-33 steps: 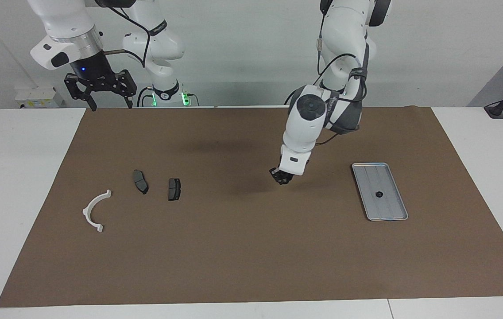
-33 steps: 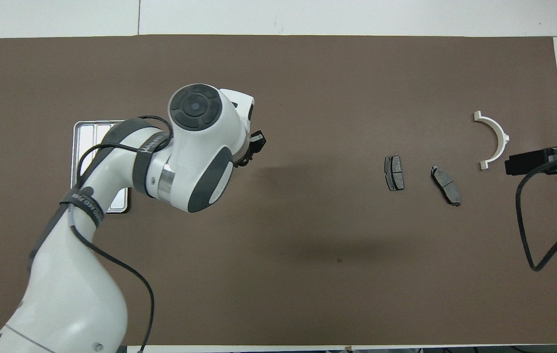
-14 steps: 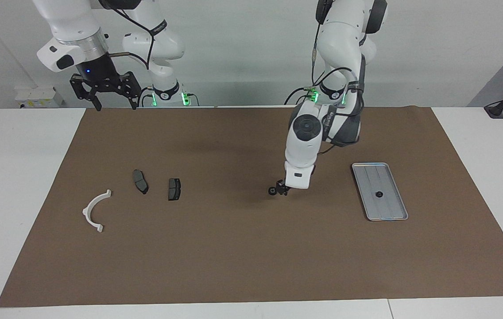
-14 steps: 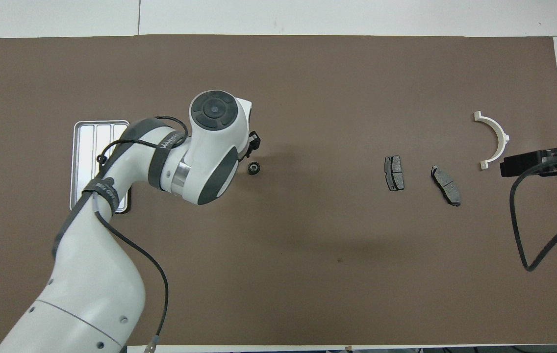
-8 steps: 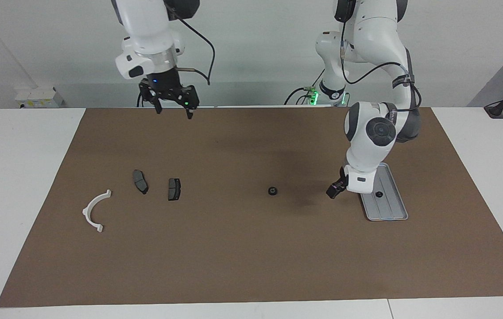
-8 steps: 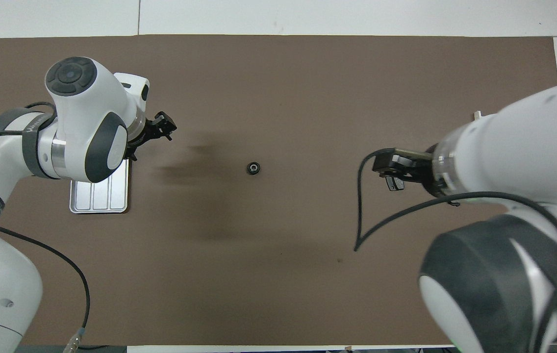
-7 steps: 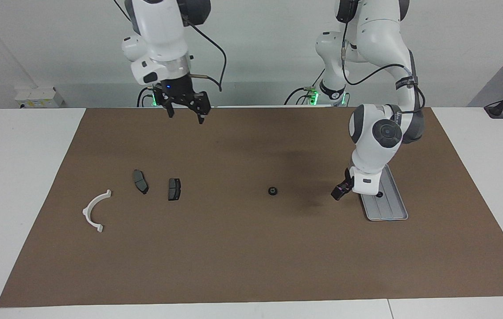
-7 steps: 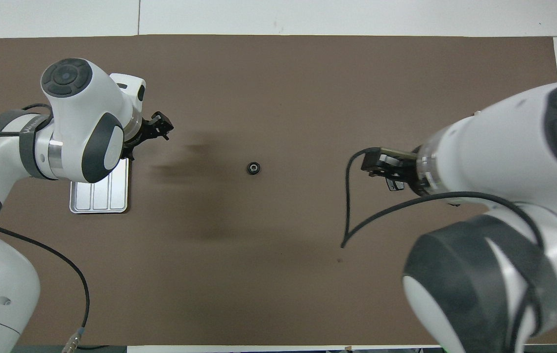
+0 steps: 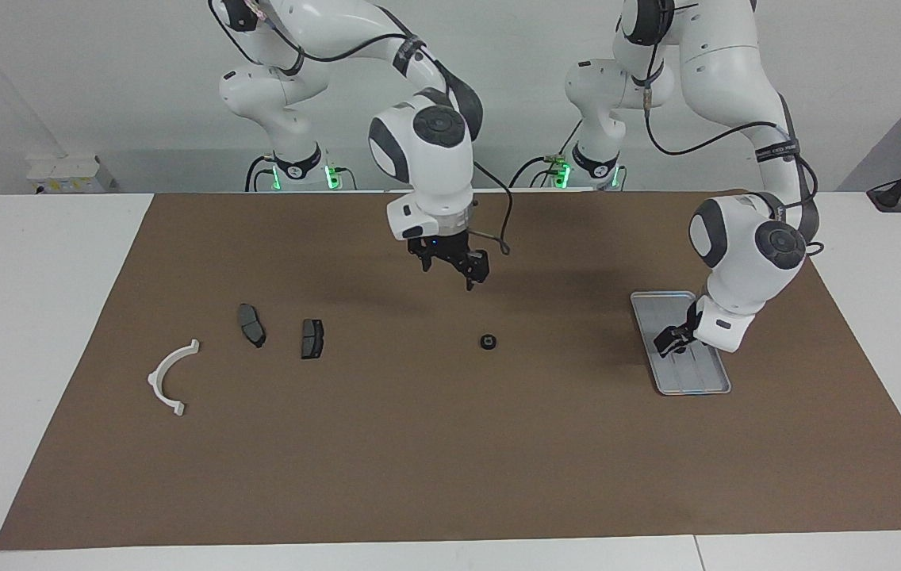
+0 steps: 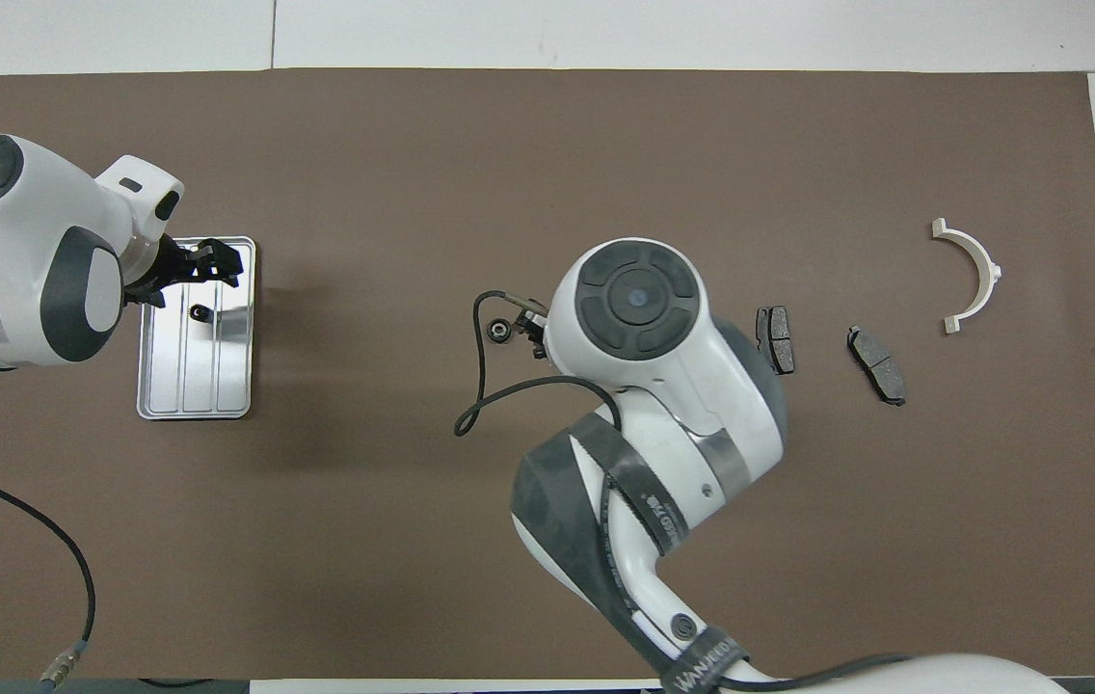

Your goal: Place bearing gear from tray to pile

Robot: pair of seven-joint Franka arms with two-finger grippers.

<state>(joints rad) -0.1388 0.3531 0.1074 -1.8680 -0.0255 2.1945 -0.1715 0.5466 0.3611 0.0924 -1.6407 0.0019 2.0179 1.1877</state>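
Observation:
One small black bearing gear [image 9: 488,342] [image 10: 500,330] lies on the brown mat, midway between the tray and the pile. Another gear [image 10: 197,312] lies in the silver tray [image 9: 700,373] [image 10: 191,386]. My left gripper [image 9: 669,342] [image 10: 220,265] hangs open and empty low over the tray, hiding that gear in the facing view. My right gripper [image 9: 448,274] is open and empty, raised over the mat beside the loose gear. The pile is a white bracket [image 9: 171,377] [image 10: 970,275] and two dark pads [image 9: 251,325] [image 9: 312,338] toward the right arm's end.
The brown mat [image 9: 419,460] covers most of the white table. In the overhead view my right arm's wrist [image 10: 639,299] covers its own gripper and reaches up to one pad [image 10: 775,339]. A loose cable [image 10: 480,386] loops beside it.
My left gripper let the gear go on the mat's middle and drew back over the tray. My right arm swung in from its end of the table to above that gear.

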